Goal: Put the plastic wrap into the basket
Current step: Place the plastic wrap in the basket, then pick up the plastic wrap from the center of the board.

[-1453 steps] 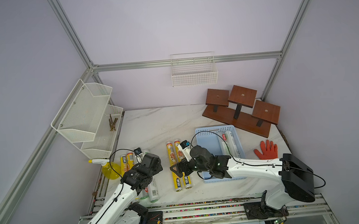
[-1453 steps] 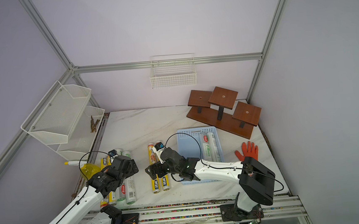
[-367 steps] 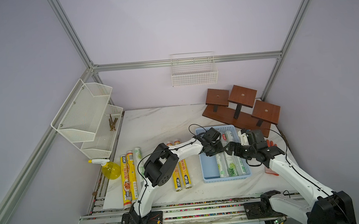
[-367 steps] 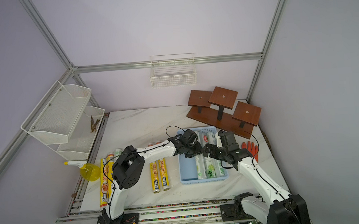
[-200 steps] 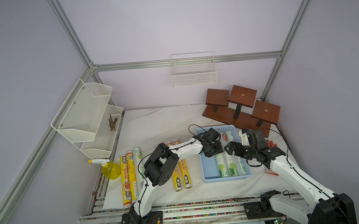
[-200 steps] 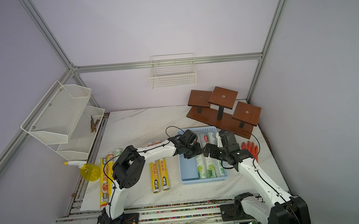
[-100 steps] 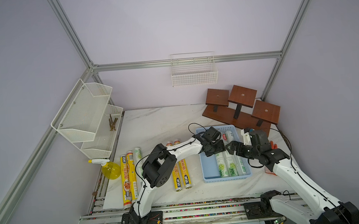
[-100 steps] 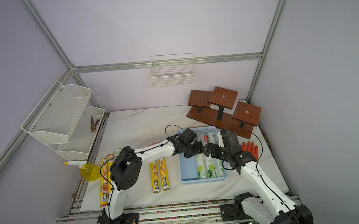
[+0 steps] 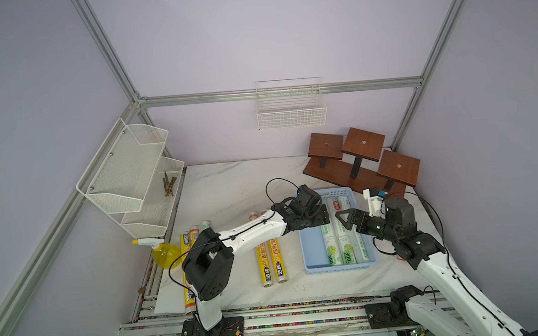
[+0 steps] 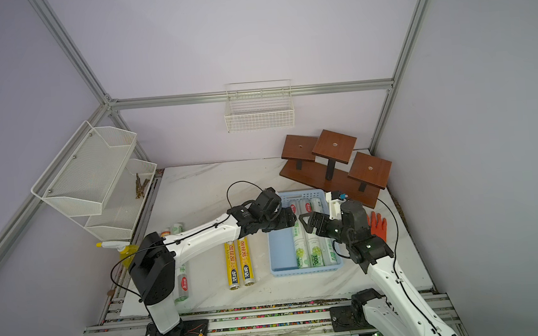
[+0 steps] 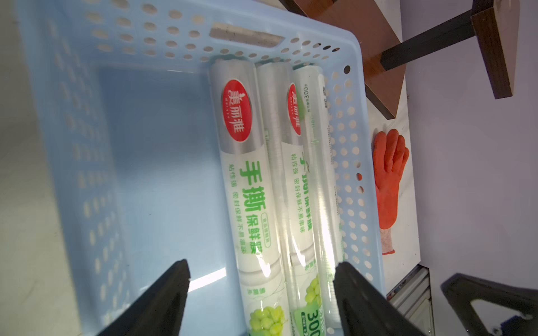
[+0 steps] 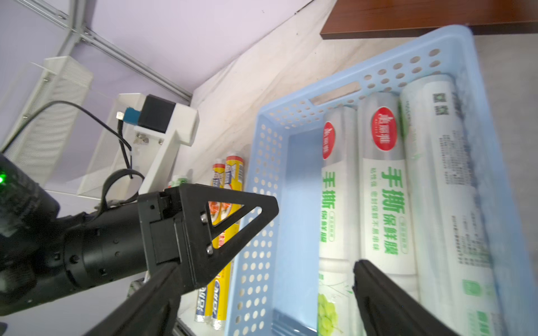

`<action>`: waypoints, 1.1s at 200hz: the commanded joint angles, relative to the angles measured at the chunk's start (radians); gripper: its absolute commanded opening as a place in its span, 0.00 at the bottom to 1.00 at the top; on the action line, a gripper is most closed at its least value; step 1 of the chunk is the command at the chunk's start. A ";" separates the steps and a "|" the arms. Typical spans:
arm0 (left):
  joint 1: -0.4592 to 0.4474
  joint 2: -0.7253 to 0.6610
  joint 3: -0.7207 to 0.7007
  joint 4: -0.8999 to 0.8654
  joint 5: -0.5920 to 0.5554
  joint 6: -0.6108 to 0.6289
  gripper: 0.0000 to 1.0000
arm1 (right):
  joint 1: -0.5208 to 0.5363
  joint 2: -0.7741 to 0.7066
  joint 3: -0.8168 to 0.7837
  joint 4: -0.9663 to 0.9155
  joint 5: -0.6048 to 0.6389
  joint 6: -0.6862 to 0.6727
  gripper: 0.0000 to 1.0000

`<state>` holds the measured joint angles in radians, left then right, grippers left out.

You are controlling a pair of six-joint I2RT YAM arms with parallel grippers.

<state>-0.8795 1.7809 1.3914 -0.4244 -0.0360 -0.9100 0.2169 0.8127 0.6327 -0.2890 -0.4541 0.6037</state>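
Plastic wrap [image 9: 333, 249]: three rolls in basket [image 9: 313, 247], against one long wall; two yellow rolls [image 9: 270, 264] outside, just beside basket. Over basket, left gripper [image 9: 322, 216] and right gripper [image 9: 343, 219] hover near each other, jaws apart, empty. Your risk: grippers clash, or finger snags basket wall.

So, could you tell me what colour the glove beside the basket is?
Orange, with a white cuff; the glove shows best in the left wrist view.
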 commanded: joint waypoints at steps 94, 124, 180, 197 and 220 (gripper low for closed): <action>0.097 -0.597 -0.425 -0.085 -0.495 0.053 0.82 | 0.376 0.168 0.077 0.285 0.117 -0.033 0.94; 0.150 -0.686 -0.492 -0.148 -0.495 0.063 0.83 | 0.447 0.204 0.101 0.327 0.112 -0.061 0.94; 0.307 -0.828 -0.606 -0.282 -0.469 0.043 0.90 | 0.601 0.386 0.173 0.341 0.138 -0.099 0.94; 0.392 -0.868 -0.654 -0.281 -0.399 0.059 0.91 | 0.649 0.457 0.216 0.344 0.144 -0.101 0.94; 0.487 -0.903 -0.707 -0.271 -0.335 0.066 0.92 | 0.710 0.545 0.270 0.341 0.141 -0.125 0.95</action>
<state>-0.4706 0.9138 0.7216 -0.6849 -0.4500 -0.8524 0.8757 1.2999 0.8452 0.0154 -0.3264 0.5190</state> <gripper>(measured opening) 0.913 0.949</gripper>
